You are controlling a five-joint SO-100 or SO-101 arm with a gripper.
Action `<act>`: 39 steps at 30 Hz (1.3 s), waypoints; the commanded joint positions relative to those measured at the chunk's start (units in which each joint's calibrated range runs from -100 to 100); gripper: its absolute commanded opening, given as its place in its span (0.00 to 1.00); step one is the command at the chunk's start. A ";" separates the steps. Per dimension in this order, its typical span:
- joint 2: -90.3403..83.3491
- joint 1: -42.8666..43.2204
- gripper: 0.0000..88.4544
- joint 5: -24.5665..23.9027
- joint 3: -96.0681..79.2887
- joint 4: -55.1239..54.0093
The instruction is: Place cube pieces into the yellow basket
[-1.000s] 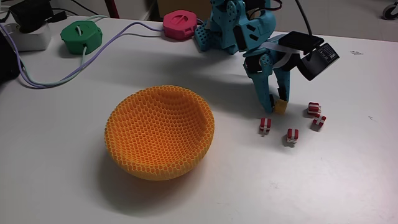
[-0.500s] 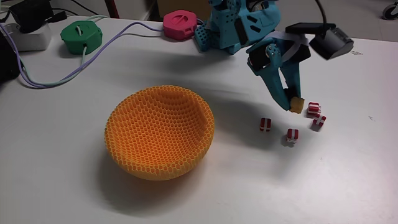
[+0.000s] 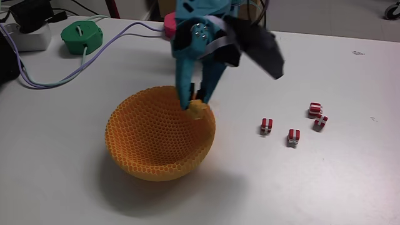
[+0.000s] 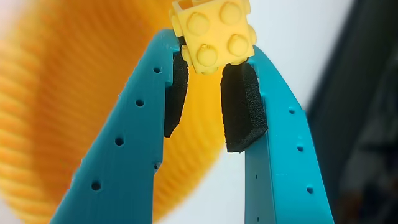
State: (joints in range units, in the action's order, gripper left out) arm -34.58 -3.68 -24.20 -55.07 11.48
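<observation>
Teal plastic: the two-finger gripper (image 3: 199, 100) with black foam pads (image 4: 241, 106) is hanging point-down over the far rim of the basket in the fixed view.
Grip: jaws are closing narrowly on the small yellow studded cube piece (image 4: 213, 33) — pads are pinching it at the very tips, studs facing the wrist camera.
Cube in hand: it is sitting at the tips, just above or at the inner wall of the large round orange-yellow honeycomb-mesh basket (image 3: 140, 150); touching or not, cannot tell.
Basket: it is standing upright at table centre; the wrist view is showing its blurred mesh (image 4: 43, 112) behind the fingers.
Done: nothing is lying loose inside the basket as far as the fixed view shows.
In hand: first piece, not yet dropped — release looks like the step in hand.
Left: four tiny red cube pieces with white bands (image 3: 267, 125) are lying on the table right of the basket, well apart from it, two of them touching or nearly so.
Surface: plain white matte table (image 3: 300, 187), faint scuffs.
Room: a green round device (image 3: 82, 36) and a pink round device (image 3: 169, 25) are sitting at the far edge, with lilac cables (image 3: 94, 59) trailing left toward a white power strip (image 3: 28, 37).
</observation>
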 commanded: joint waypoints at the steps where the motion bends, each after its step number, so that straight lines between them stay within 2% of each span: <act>1: 2.57 -3.13 0.35 4.69 6.11 4.16; 6: 2.57 -2.66 0.48 4.05 6.98 10.93; 10: 0.68 4.98 0.52 -1.22 9.29 21.62; 12: -1.69 11.50 0.48 -6.69 8.13 23.79; 13: -3.02 15.70 0.45 -11.33 6.88 24.40; 16: -7.47 29.49 0.43 -20.51 1.20 24.57; 18: -9.93 37.79 0.41 -26.67 -5.06 22.14; 20: -11.16 42.44 0.40 -30.33 -11.32 16.93; 25: -12.01 44.68 0.39 -33.75 -24.32 2.59; 32: -11.16 42.35 0.40 -32.92 -36.55 -16.78; 39: -6.42 37.97 0.38 -31.79 -37.80 -24.43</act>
State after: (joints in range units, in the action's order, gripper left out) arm -42.94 35.88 -56.24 -93.40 -9.60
